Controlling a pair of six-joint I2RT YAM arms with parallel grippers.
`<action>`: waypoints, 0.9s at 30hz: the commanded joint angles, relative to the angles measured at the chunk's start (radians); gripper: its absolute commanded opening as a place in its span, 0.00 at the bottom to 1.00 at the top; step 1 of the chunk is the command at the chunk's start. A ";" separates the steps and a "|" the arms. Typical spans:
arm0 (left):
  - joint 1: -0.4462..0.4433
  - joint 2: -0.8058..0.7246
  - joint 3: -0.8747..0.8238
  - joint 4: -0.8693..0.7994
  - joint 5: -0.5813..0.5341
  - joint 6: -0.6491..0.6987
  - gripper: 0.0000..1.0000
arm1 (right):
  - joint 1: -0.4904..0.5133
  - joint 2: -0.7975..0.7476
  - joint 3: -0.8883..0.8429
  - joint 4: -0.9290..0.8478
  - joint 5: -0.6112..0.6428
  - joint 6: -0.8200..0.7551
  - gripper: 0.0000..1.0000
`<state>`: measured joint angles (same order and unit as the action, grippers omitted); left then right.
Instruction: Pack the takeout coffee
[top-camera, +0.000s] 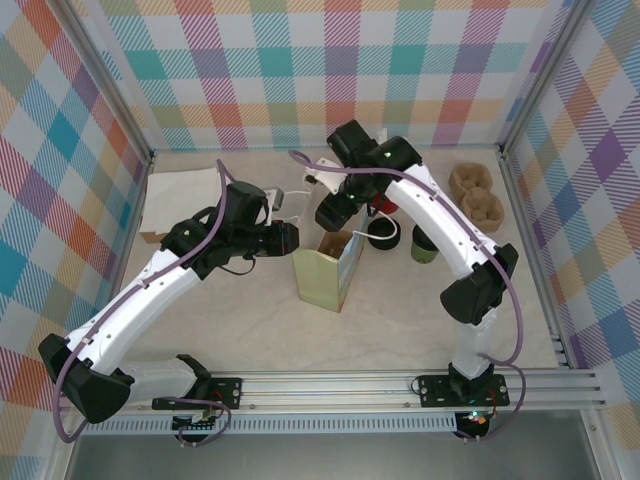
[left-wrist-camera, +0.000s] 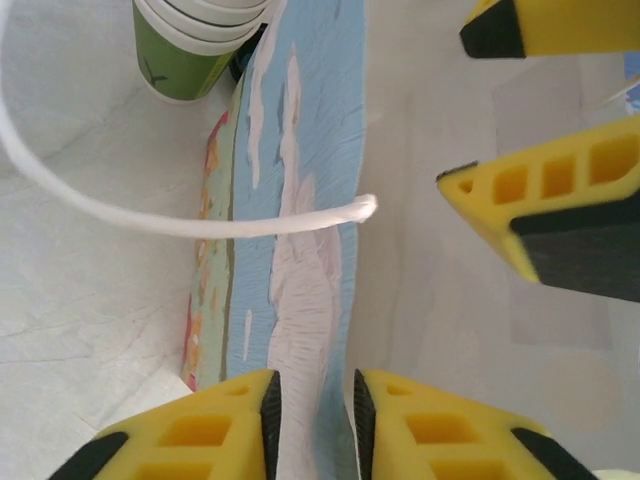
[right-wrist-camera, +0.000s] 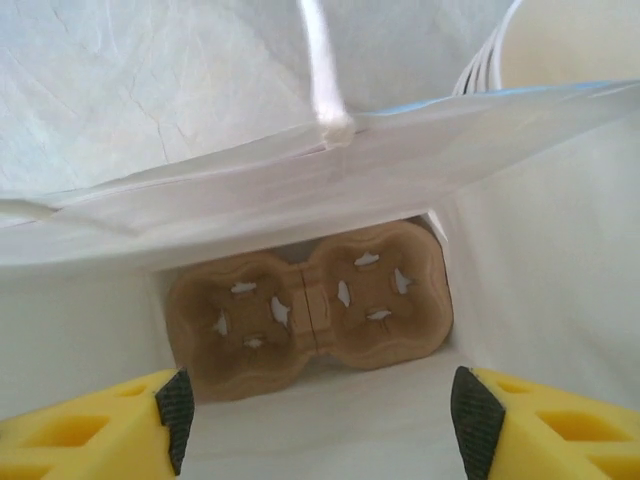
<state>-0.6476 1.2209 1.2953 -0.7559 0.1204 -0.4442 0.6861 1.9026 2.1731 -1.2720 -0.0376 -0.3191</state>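
Note:
The takeout coffee shows as pale green paper cups: one (top-camera: 424, 245) stands right of the bag, and a nested stack (left-wrist-camera: 190, 50) stands just outside the bag's blue wall. The printed paper bag (top-camera: 325, 270) stands upright and open in the middle. My left gripper (top-camera: 290, 240) (left-wrist-camera: 313, 385) straddles the bag's rim, its pads slightly apart with the wall between them. My right gripper (top-camera: 333, 215) (right-wrist-camera: 320, 400) hangs open over the bag's mouth. A brown pulp tray (right-wrist-camera: 310, 310) lies flat on the bag's floor. The right gripper's fingers (left-wrist-camera: 560, 190) are above the bag.
A black-rimmed round cup (top-camera: 383, 233) and a red cup (top-camera: 380, 205) stand right of the bag. More pulp trays (top-camera: 475, 195) lie at the back right. Flat paper bags (top-camera: 185, 200) lie at the back left. The bag's white cord handle (left-wrist-camera: 200, 222) arcs beside it.

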 joint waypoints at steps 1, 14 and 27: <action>-0.014 -0.017 0.019 0.022 -0.003 0.004 0.37 | -0.015 -0.105 0.030 0.071 -0.013 0.057 0.81; 0.010 -0.014 0.209 -0.075 -0.110 0.062 0.71 | -0.154 -0.353 -0.140 0.170 0.165 0.320 1.00; 0.098 0.426 0.739 -0.318 -0.050 0.404 0.78 | -0.437 -0.532 -0.642 0.143 0.082 0.478 1.00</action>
<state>-0.5602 1.5780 1.9560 -0.9699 0.0437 -0.1726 0.2684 1.4097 1.5879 -1.1133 0.0601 0.1101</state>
